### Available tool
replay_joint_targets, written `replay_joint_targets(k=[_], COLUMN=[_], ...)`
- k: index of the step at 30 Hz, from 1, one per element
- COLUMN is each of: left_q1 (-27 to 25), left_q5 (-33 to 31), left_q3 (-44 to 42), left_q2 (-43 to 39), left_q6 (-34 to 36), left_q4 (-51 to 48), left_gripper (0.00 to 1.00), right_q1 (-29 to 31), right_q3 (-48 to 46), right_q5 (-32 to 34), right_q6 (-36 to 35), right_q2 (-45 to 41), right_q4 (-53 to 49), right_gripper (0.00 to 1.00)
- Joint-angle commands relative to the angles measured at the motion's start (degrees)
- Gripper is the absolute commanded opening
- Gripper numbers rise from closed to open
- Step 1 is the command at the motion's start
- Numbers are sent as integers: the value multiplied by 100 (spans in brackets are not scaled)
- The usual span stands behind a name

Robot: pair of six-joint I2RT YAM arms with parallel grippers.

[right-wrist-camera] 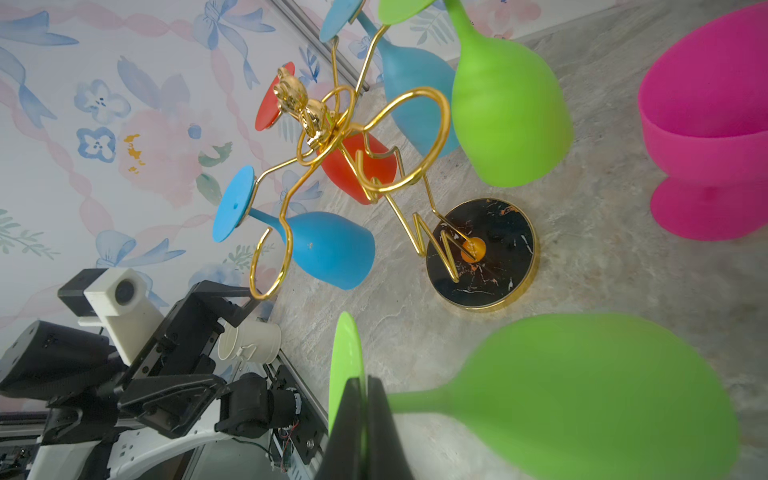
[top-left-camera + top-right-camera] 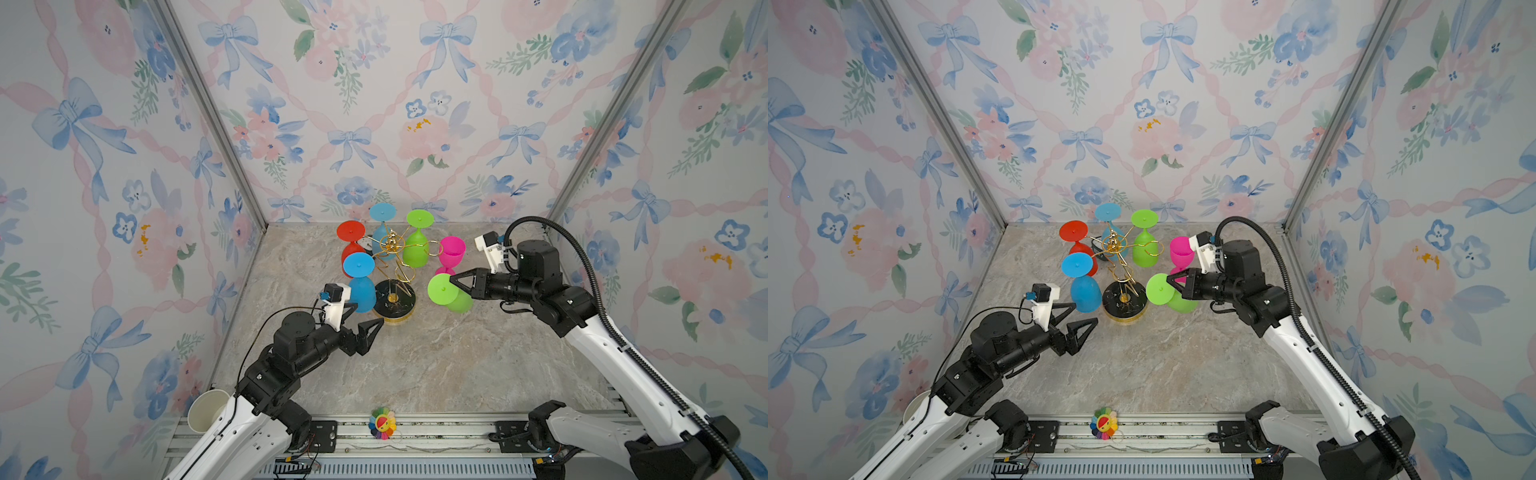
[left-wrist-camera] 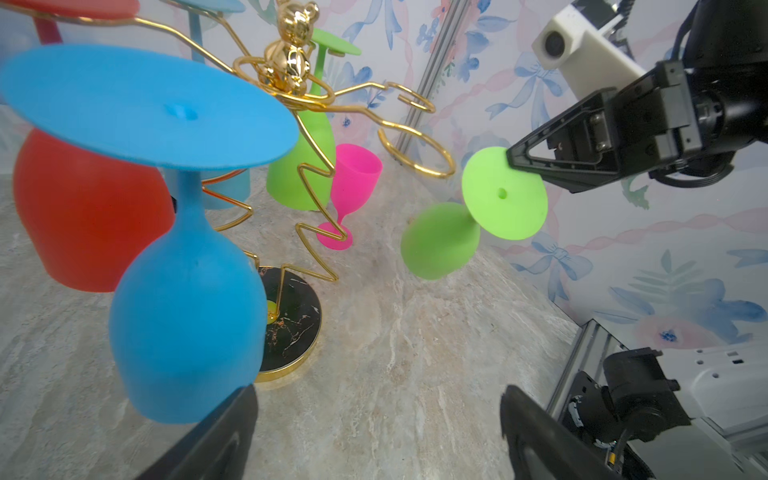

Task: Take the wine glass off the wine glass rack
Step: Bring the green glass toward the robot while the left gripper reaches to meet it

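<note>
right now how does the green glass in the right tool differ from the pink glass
The held green glass is tilted, bowl lowest, its foot rim pinched in the shut right tool; the pink glass stands upright on the table, mouth up, untouched. Both are off the rack.

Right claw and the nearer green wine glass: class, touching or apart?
Touching. The right wrist view shows the right claw pinching the foot of the green wine glass.

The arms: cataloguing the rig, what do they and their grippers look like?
White shells, black joints on left arm and right arm. Black left gripper and right gripper: hollow triangular fingers, white camera mounts. Ribbed black hose along the right; thin black cable on the left.
</note>
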Motion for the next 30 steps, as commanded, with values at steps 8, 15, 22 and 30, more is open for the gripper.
replay_joint_targets(k=[8,15,22,30], left_q1=[-64,-447,-581,-608], left_q5=[1476,1950,2221,2382], left_q3=[238,-99,-140,-6], left_q2=[852,818,1127,1643], left_q6=[-1072,-1522,-1694,-1733], left_q4=[696,2001,2431,2773], left_gripper=[82,79,70,59], right_q1=[1038,1348,1627,1907], right_q3=[-649,-950,-1035,-1055], right_q5=[955,896,734,748], right_q6=[-1040,-1012,-1019,-1065], right_q2=[-480,-643,-781,-842], right_q4=[590,1213,1734,1983], right_gripper=[0,0,0,0])
